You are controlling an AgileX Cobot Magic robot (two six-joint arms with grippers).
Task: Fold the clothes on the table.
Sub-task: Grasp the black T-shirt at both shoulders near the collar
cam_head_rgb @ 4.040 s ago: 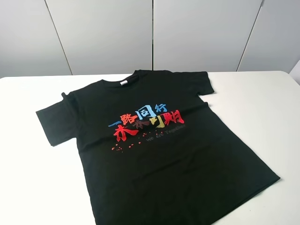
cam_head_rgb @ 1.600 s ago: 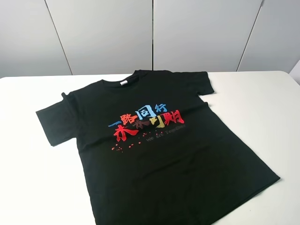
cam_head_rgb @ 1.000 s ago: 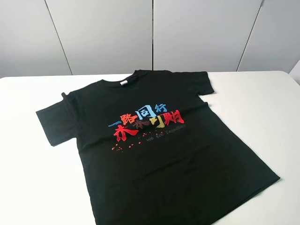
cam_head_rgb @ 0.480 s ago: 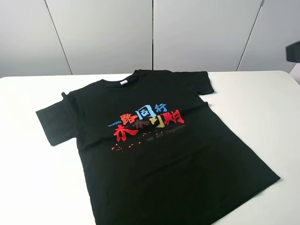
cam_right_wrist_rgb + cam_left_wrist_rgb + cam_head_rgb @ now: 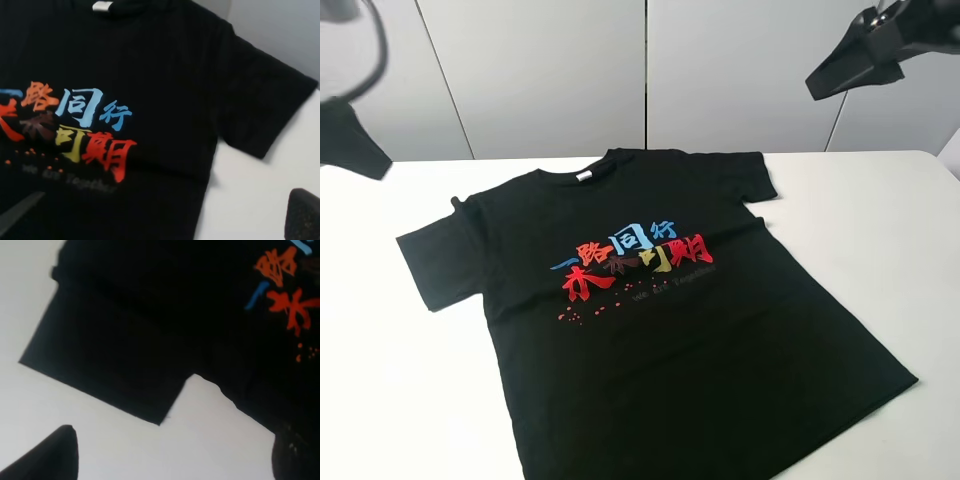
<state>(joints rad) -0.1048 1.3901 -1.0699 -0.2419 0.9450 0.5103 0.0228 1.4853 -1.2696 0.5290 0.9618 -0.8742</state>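
The clothes are one black T-shirt (image 5: 650, 330) lying flat, chest up, on the white table (image 5: 880, 230). Red, blue and yellow characters (image 5: 635, 262) cross its chest, and a white neck tag (image 5: 583, 177) marks the collar at the far side. High at the far left hangs my left gripper (image 5: 350, 145). In its wrist view the left gripper (image 5: 172, 460) is open and empty above the shirt's sleeve (image 5: 115, 350). Over the far right corner hovers my right gripper (image 5: 850, 65). The right gripper (image 5: 160, 220) is also open and empty, above the print (image 5: 80, 125) and the other sleeve (image 5: 260, 100).
Grey wall panels (image 5: 550, 70) stand behind the table's far edge. Bare white tabletop lies left of the shirt (image 5: 380, 360) and right of it (image 5: 890, 290). The shirt's hem runs off the near edge of the high view.
Both arms have come into the high view, the left at the top left corner and the right at the top right. The shirt has not moved.
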